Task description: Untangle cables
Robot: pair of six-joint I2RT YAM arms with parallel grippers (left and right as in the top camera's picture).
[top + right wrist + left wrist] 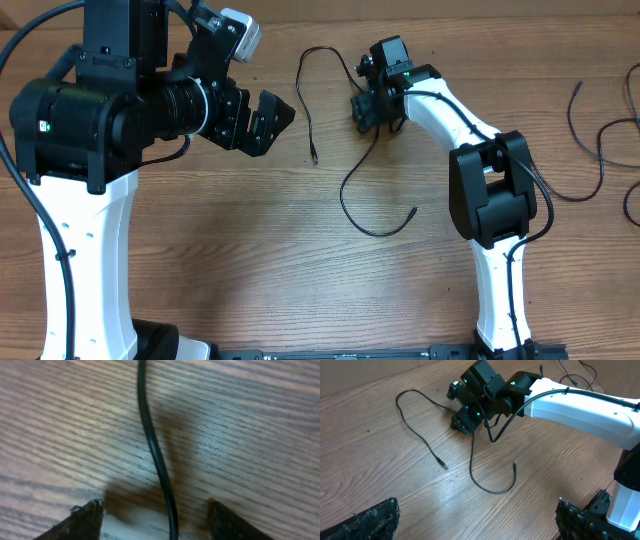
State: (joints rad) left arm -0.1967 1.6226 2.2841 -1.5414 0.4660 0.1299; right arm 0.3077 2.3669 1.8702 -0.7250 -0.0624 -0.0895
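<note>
Right claw (155, 507) straddles the thin black cable (148, 435), jaws apart, not gripping; looks floppy, so pinch mid-strand.

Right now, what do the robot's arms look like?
The left arm and right arm are smooth white tubes joined by chunky black joints. Thin black wires run along them, and a little green light glows on each. The left gripper and right gripper are black, each with two fingers that look rough.
</note>
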